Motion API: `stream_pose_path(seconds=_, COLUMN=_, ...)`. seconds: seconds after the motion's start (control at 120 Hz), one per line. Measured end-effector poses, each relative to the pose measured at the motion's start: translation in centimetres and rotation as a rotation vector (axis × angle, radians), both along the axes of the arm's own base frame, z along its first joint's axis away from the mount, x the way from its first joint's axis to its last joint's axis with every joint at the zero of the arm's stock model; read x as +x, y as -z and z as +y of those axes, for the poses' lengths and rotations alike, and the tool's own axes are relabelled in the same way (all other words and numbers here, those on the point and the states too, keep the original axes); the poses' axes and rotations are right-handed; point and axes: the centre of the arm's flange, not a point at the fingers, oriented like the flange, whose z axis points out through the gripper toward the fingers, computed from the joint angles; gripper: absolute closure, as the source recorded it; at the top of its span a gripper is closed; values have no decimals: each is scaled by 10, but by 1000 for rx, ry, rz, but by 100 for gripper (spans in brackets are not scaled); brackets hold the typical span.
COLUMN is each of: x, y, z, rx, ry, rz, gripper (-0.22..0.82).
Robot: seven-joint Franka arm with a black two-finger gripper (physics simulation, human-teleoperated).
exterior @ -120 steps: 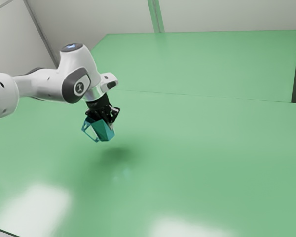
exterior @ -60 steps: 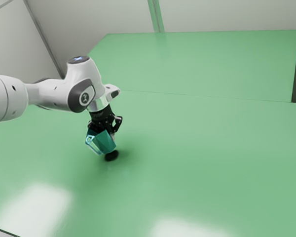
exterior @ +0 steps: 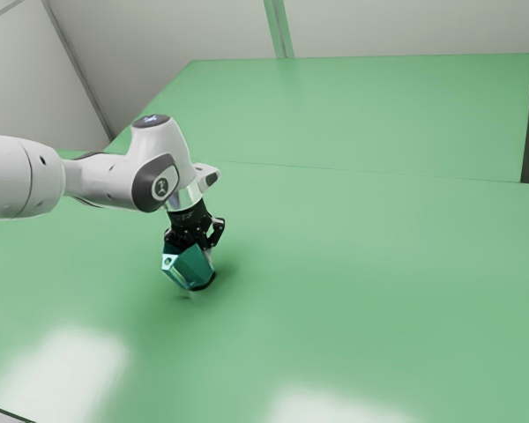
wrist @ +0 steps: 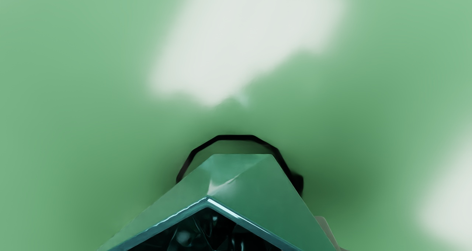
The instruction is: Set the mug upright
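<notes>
Exterior view shows the mug (exterior: 192, 267) beneath our jaws (exterior: 201, 250), which grip it, base toward the tabletop (exterior: 353, 291), its long axis leaning, a tilt we likely must straighten.

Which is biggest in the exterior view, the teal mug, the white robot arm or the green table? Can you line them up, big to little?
1. Green table
2. White robot arm
3. Teal mug
</notes>
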Motion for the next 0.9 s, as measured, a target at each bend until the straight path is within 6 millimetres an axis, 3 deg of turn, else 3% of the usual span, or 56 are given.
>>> stream_pose_path(seconds=0.033, x=0, y=0, z=0, rx=0, ry=-3, rz=0, gripper=74)
stream_pose_path(seconds=0.217, x=0, y=-9, z=-8, rx=-1, ry=-7, rz=-11, gripper=35)
stream_pose_path(seconds=0.358, x=-2, y=-29, z=-12, rx=3, ry=-7, rz=-38, gripper=18)
stream_pose_path(seconds=0.567, x=-7, y=-88, z=-26, rx=11, ry=14, rz=-117, gripper=7)
stream_pose_path(seconds=0.733, x=0, y=-128, z=-40, rx=12, ry=63, rz=-159, gripper=3)
stream_pose_path(seconds=0.9, x=13, y=-195, z=-53, rx=60, ry=161, rz=-194, gripper=1)
